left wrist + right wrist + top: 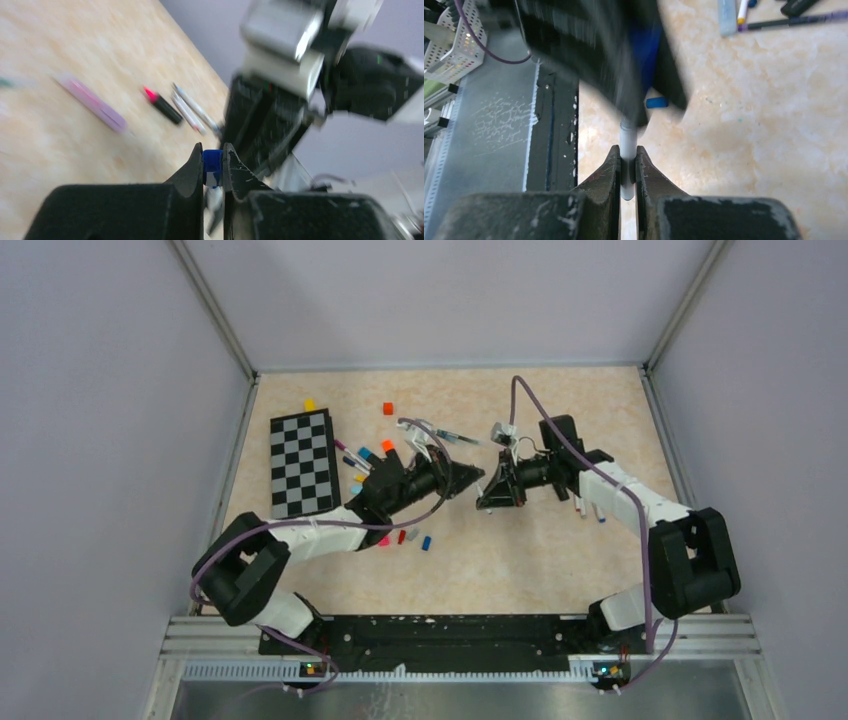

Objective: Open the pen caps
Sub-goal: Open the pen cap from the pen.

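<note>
My left gripper (pixel 474 478) and right gripper (pixel 492 494) meet tip to tip over the middle of the table. In the left wrist view, my left gripper (pixel 213 156) is shut on a dark blue pen cap (pixel 212 161). A white bit of the pen shows just below the cap. In the right wrist view, my right gripper (pixel 627 156) is shut on the white barrel of that pen (pixel 627 142). The barrel runs up into the blurred left gripper. Whether the cap is still on the pen is hidden.
A checkerboard (pixel 303 462) lies at the left, with small cubes (pixel 388 408) behind it. Loose caps (pixel 426 542) lie by the left arm. Pens lie by the right arm (pixel 590 508) and further back (pixel 450 435). A pink pen (pixel 92 102) and a red-tipped black marker (pixel 162 105) lie ahead.
</note>
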Action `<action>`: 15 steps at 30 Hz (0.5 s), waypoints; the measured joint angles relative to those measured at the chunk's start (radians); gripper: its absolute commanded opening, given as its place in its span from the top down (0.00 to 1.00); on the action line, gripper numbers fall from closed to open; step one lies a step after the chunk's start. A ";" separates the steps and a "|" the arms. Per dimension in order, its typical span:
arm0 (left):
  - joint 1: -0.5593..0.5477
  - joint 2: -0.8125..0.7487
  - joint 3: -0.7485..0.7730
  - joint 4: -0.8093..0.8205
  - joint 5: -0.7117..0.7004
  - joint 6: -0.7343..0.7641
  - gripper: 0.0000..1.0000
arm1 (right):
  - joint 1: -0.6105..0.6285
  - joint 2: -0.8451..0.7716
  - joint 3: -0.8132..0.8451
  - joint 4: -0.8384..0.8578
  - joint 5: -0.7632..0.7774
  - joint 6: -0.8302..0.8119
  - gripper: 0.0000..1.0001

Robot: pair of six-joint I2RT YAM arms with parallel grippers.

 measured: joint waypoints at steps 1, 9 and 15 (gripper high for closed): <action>0.008 -0.010 0.009 -0.014 -0.003 0.009 1.00 | 0.003 0.003 0.012 0.011 0.001 -0.002 1.00; 0.181 -0.141 0.130 0.072 -0.240 0.070 1.00 | 0.008 0.032 -0.015 -0.142 0.019 -0.039 1.00; 0.188 -0.198 0.120 0.076 -0.196 0.098 1.00 | 0.008 0.031 -0.010 -0.220 0.090 -0.124 1.00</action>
